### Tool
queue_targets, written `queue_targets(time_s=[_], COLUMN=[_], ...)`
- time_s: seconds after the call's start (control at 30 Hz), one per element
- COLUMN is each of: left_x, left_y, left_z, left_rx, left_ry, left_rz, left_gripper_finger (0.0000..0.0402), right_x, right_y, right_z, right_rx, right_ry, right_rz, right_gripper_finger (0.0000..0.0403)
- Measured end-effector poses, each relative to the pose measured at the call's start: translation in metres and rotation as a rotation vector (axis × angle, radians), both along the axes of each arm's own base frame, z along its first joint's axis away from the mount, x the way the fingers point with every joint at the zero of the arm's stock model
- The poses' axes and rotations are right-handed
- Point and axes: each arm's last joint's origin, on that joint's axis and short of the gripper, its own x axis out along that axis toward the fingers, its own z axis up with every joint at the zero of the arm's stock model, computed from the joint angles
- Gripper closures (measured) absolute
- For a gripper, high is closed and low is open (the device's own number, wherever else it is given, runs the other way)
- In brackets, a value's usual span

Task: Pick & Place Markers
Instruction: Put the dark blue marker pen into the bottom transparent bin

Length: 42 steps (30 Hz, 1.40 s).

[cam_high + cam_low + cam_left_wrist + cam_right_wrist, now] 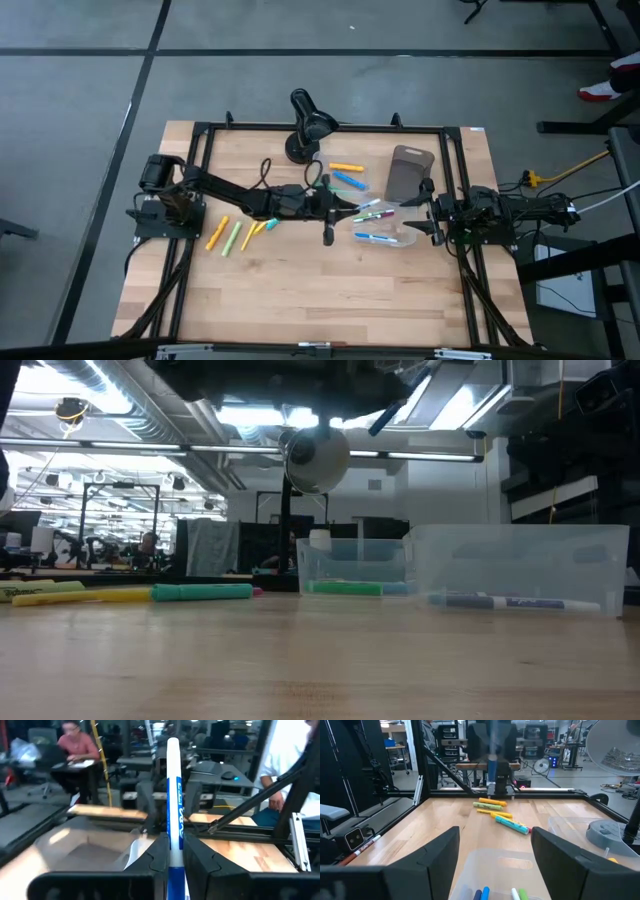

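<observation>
On the table (pixel 300 290), a group of markers (pixel 232 235) lies at the left and two more markers (pixel 347 173) lie farther back near the centre. Right of centre stand two clear bins (pixel 385 225) with markers inside. A tray (pixel 409 170) lies behind the front bin. A lamp (pixel 305 125) stands at the far edge. The left gripper (pixel 328 232), clamped on an upright marker (pixel 173 795), sits just left of the bins; the right gripper (pixel 428 225), fingers spread, sits just right of them.

I see a grey concrete floor (pixel 80 150) with dark seams around my wooden worktop (pixel 330 290); ceiling light strips (pixel 250 415) glow over distant desks.
</observation>
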Motion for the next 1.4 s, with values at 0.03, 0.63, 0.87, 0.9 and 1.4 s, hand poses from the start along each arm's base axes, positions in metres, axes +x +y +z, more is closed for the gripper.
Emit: queue_targets(time_s=[0.03, 0.63, 0.87, 0.9, 1.4], left_x=[0.006, 0.083, 0.104, 0.105, 0.103], left_y=[-0.001, 0.016, 0.024, 0.025, 0.023], left_z=[0.003, -0.017, -0.050, -0.053, -0.069], left_rx=[0.019, 0.097, 0.096, 0.099, 0.131], left_ry=[-0.001, 0.160, 0.226, 0.236, 0.355], left_rz=[-0.017, -0.079, -0.109, -0.111, -0.153], left_gripper_finger=[0.0371, 0.0371, 0.0371, 0.0369, 0.0340], right_x=[0.000, 0.000, 0.000, 0.000, 0.000], right_y=[0.000, 0.000, 0.000, 0.000, 0.000], right_z=[0.000, 0.000, 0.000, 0.000, 0.000], right_rx=[0.000, 0.000, 0.000, 0.000, 0.000], right_ry=[0.000, 0.000, 0.000, 0.000, 0.000], right_rz=[0.000, 0.000, 0.000, 0.000, 0.000], right_gripper_finger=[0.0159, 0.0159, 0.0159, 0.0159, 0.0159])
